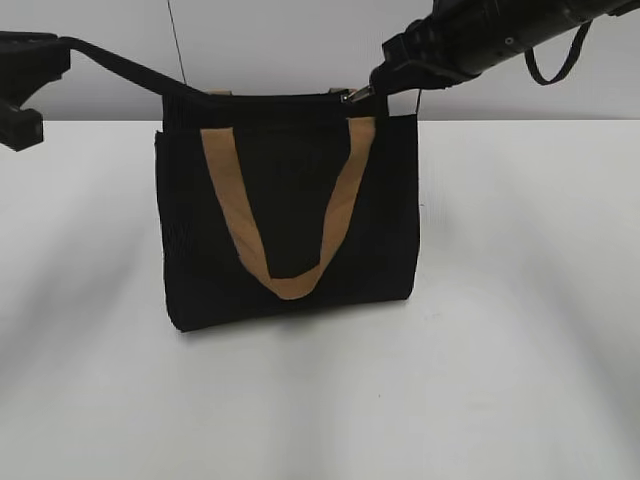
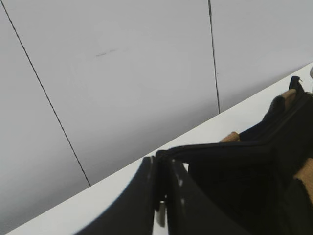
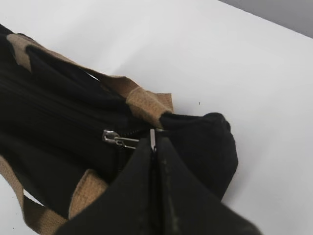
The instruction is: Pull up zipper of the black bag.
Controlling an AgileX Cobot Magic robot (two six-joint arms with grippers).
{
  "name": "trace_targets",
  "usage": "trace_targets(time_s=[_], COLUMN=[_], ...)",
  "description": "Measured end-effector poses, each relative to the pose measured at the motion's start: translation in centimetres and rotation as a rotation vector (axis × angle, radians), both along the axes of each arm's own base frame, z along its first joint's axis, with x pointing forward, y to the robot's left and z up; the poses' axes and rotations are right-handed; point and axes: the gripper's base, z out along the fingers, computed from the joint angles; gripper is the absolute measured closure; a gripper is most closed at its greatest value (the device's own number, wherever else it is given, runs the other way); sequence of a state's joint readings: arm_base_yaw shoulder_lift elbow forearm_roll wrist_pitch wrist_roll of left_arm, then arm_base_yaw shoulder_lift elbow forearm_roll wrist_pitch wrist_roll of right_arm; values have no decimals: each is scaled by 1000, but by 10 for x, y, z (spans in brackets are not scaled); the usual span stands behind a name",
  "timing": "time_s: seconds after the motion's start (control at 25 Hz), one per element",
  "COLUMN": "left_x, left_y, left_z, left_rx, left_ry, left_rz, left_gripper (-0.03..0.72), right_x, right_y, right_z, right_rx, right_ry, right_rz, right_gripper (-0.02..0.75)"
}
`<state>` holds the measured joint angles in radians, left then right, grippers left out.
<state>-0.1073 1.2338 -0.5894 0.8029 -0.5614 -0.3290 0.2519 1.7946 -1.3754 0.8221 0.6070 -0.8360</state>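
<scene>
The black bag (image 1: 290, 215) stands upright on the white table, its tan handle loop (image 1: 285, 285) hanging down the front. The silver zipper pull (image 1: 355, 96) is at the top right of the bag. My right gripper (image 1: 378, 82) is shut on the zipper pull (image 3: 120, 140), near the bag's right end in the right wrist view. My left gripper (image 1: 62, 45) is shut on a black strap or tab (image 1: 130, 68) at the bag's top left corner, stretched taut to the left. In the left wrist view the jaws (image 2: 161, 164) pinch this black fabric (image 2: 220, 147).
The white table (image 1: 520, 300) surrounds the bag. A grey panelled wall (image 2: 122, 73) stands behind the table. A second tan handle (image 3: 142, 100) lies at the bag's far side.
</scene>
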Motion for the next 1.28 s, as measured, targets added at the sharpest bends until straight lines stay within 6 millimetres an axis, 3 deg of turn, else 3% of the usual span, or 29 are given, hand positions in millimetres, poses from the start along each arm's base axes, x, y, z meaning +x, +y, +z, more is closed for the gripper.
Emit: trace_targets(time_s=[0.44, 0.56, 0.8, 0.92, 1.12, 1.28], left_x=[0, 0, 0, 0, 0, 2], left_y=[0, 0, 0, 0, 1, 3], left_z=[1, 1, 2, 2, 2, 4], left_rx=[-5, -11, -12, -20, -27, -79], left_ry=[-4, -6, -6, -7, -2, 4], left_rz=[-1, 1, 1, 5, 15, 47], left_gripper=[665, 661, 629, 621, 587, 454], right_x=[-4, -6, -8, -9, -12, -13], right_y=[7, 11, 16, 15, 14, 14], right_z=[0, 0, -1, 3, 10, 12], right_rx=[9, 9, 9, 8, 2, 3], right_ry=[22, 24, 25, 16, -4, -10], right_rz=[25, 38, 52, 53, 58, 58], right_gripper=[718, 638, 321, 218, 181, 178])
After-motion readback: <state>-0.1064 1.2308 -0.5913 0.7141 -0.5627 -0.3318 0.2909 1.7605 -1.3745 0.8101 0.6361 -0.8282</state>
